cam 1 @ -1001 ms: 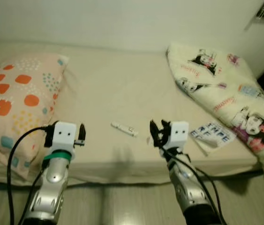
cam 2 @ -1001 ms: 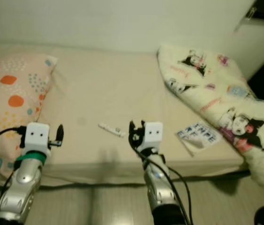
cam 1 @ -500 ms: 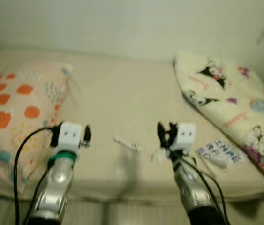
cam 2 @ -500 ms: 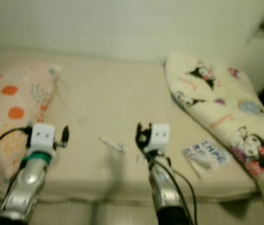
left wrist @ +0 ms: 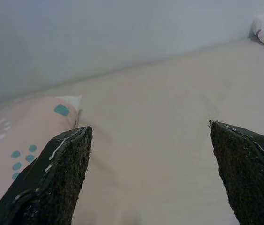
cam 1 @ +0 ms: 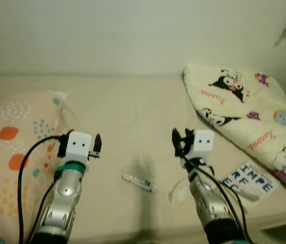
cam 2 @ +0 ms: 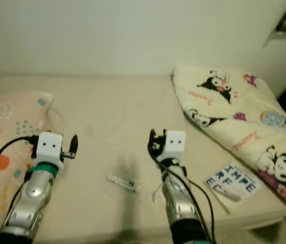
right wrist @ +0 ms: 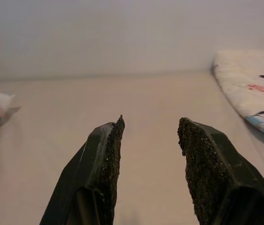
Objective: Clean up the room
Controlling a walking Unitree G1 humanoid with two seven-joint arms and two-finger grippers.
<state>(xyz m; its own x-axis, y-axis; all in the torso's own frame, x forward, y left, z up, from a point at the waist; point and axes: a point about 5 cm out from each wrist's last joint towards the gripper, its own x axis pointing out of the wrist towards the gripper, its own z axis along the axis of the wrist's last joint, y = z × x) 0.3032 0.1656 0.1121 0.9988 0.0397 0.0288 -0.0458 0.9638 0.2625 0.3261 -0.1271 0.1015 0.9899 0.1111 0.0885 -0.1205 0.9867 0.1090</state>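
Left eye view first: compared with 1 second back, the whole picture has slid, so that's me walking the robot in toward the bed (cam 1: 132, 107), not the stuff moving. The floor strip along the bottom is gone and the small white pen-like thing (cam 1: 139, 182) now sits lower in frame, right between my 2 arms. There's a scrap of white wrapper (cam 1: 177, 192) on the bed below the right arm, and a printed paper (cam 1: 248, 179) off to the right, just under the cartoon blanket (cam 1: 244, 107). The dotted pillow (cam 1: 10, 152) is on my left.

Right eye view: same layout, with the right gripper (cam 2: 154, 144) hovering above the mattress past the pen-like thing.

Left wrist view: the left gripper (left wrist: 150, 140) has its jaws spread wide, nothing between them, just bare sheet ahead.

Right wrist view: jaws parted a bit, also empty.

So I reckon I'm now close enough to reach down for that litter; nothing picked up yet.
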